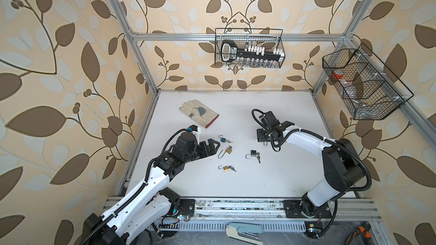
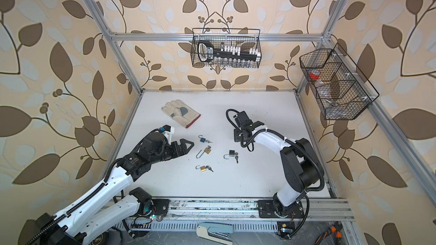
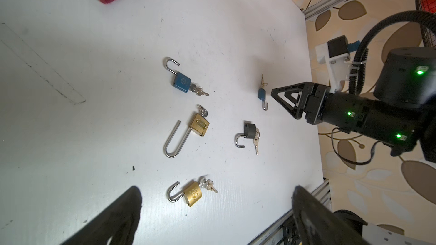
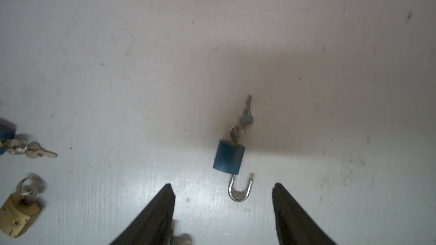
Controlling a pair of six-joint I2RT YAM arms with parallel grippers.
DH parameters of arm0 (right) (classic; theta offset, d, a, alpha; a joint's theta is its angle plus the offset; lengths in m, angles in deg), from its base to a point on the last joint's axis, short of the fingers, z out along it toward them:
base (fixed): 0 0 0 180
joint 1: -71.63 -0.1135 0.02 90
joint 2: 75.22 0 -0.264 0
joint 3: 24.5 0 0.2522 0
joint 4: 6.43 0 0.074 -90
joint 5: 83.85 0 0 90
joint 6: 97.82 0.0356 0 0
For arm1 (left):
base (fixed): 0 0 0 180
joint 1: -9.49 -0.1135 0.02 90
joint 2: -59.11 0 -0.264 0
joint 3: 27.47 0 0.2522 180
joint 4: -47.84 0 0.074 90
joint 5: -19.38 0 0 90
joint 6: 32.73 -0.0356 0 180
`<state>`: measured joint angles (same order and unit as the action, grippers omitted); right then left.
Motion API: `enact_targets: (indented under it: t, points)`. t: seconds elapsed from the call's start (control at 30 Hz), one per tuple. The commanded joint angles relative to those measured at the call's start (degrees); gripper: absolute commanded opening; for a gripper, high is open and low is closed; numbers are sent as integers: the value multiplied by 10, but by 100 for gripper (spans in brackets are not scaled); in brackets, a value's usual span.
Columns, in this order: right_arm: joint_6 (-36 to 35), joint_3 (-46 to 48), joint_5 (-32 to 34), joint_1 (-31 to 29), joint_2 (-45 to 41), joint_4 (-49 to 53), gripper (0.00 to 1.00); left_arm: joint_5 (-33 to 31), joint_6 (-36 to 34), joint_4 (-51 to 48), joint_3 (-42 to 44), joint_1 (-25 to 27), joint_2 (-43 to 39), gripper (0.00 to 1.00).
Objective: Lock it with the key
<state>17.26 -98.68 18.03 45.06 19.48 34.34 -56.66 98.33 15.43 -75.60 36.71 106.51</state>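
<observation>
A small blue padlock point(image 4: 228, 156) lies on the white table with its shackle point(image 4: 239, 190) swung open. A key point(image 4: 234, 133) sits in its keyhole, and a second key point(image 4: 246, 114) hangs on the same ring. My right gripper point(image 4: 222, 185) is over it, open. The shackle's bend lies between the two fingertips and touches neither. In a top view the gripper point(image 1: 264, 137) hides the lock's body. My left gripper point(image 1: 212, 148) stands wide open and holds nothing. It is just left of the other padlocks, with a small brass one point(image 3: 193, 193) between its fingers in the left wrist view.
Several other open padlocks with keys lie mid-table: a blue one point(image 1: 222, 139), a long-shackled brass one point(image 1: 227, 150), a black one point(image 1: 253, 153) and a small brass one point(image 1: 225, 168). A work glove point(image 1: 198, 113) lies at the back left. Wire baskets point(image 1: 250, 48) point(image 1: 363, 83) hang on the frame.
</observation>
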Motion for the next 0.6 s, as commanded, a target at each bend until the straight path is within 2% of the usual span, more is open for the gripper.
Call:
enact_targets:
  t: [0.0, 0.57]
  points:
    - [49, -24, 26, -1, 22, 2, 64, 27, 4, 20, -2, -12, 3, 99]
    - [59, -26, -12, 10, 94, -26, 54, 41, -8, 13, -13, -27, 23, 99]
